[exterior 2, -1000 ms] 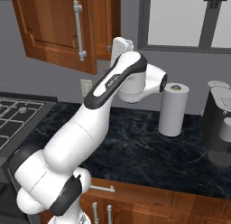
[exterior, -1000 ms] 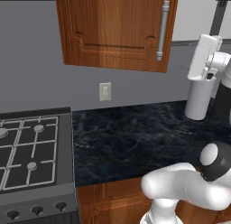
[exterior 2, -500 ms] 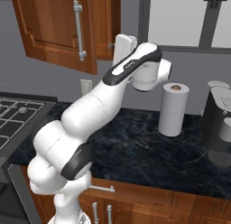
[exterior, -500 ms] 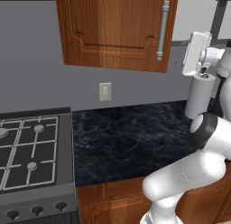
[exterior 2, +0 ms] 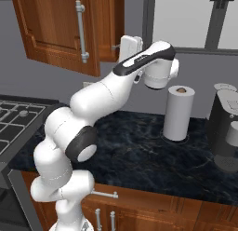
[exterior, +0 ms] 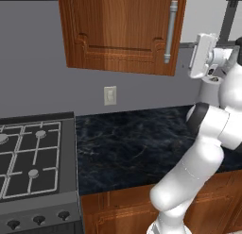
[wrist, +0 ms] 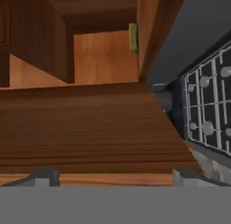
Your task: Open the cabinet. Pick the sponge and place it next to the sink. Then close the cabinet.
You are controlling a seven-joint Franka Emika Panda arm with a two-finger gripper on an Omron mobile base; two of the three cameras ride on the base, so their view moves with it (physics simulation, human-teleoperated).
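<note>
My fingers [wrist: 113, 175] are spread wide and empty, close beside the cabinet [exterior: 118, 30] door's outer edge, by its silver handle [exterior: 170, 32].

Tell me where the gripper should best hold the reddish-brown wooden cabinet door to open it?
Probably on the long vertical silver bar handle of the reddish-brown wooden cabinet door, mid-length, approaching from the front: it stands off the panel on posts, so open jaws could straddle it sideways.
</note>
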